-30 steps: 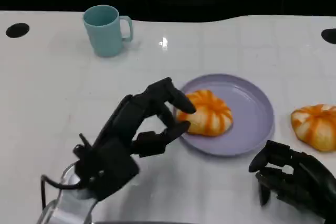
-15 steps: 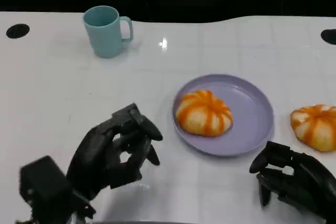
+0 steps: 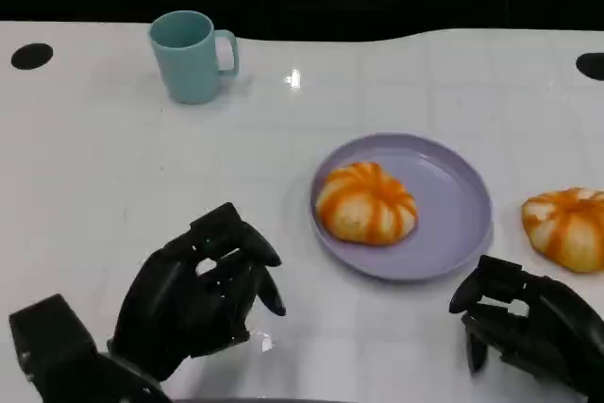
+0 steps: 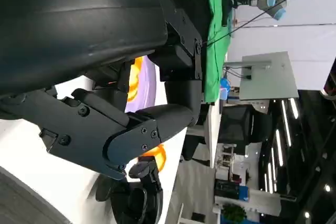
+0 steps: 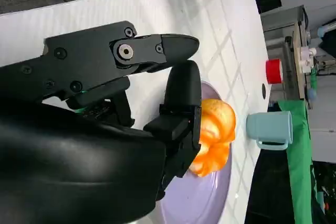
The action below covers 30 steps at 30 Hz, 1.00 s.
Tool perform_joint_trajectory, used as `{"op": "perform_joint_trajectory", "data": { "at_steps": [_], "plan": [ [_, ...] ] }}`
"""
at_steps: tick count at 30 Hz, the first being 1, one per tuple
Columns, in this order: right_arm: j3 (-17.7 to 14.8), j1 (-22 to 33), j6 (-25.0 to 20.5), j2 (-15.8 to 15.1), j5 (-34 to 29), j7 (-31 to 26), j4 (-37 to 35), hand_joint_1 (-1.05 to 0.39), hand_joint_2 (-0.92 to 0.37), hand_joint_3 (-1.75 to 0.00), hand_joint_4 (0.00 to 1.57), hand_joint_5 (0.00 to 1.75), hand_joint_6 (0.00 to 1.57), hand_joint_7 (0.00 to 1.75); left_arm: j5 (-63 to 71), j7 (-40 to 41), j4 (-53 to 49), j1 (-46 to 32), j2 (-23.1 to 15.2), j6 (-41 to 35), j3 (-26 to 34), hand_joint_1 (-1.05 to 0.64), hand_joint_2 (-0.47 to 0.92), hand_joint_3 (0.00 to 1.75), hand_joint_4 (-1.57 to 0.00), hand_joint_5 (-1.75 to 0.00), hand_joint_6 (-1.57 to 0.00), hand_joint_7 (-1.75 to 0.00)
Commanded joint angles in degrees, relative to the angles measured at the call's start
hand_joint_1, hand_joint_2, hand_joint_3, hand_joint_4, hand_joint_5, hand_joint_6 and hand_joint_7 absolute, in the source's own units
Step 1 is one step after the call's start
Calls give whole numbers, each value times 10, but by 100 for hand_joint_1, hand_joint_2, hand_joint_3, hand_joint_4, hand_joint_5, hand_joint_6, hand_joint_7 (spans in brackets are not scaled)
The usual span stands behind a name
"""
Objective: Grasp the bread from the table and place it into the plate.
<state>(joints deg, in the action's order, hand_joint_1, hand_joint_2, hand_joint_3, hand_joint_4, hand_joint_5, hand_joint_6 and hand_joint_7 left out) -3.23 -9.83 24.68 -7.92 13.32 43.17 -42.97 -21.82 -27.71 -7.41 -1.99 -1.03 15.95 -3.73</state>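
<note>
No writing or labels legible. L to R: left hand (image 3: 193, 299) raised over table (image 3: 94, 186), fingers curled, holding nothing; teal mug (image 3: 192, 55) far back; bread (image 3: 366, 202) on purple plate (image 3: 453, 205); 2nd bread (image 3: 566, 226) on table; right hand (image 3: 528, 327) curled, empty.

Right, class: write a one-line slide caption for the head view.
One bread roll sits on the purple plate, another on the table; both hands hold nothing.
</note>
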Motion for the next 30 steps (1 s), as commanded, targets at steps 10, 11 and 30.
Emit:
{"op": "perform_joint_trajectory", "data": {
  "at_steps": [10, 11, 30],
  "plan": [
    [0, 11, -8, -8, -6, 1, -10, -50, -92, -28, 66, 175, 64, 139, 2, -10, -1, -4, 2, -3, 12, -50, 67, 97, -62, -175, -53, -153],
    [0, 11, -8, -8, -6, 1, -10, -50, -92, -28, 66, 175, 64, 139, 2, -11, -1, -4, 2, -4, 12, -50, 67, 97, -62, -175, -53, -153],
    [3, 26, -31, -9, -6, -6, 21, -54, -92, -25, 67, 175, 67, 140, -115, -75, 30, -47, 11, -142, 50, -57, 43, 112, -75, -175, -62, -158]
  ]
}}
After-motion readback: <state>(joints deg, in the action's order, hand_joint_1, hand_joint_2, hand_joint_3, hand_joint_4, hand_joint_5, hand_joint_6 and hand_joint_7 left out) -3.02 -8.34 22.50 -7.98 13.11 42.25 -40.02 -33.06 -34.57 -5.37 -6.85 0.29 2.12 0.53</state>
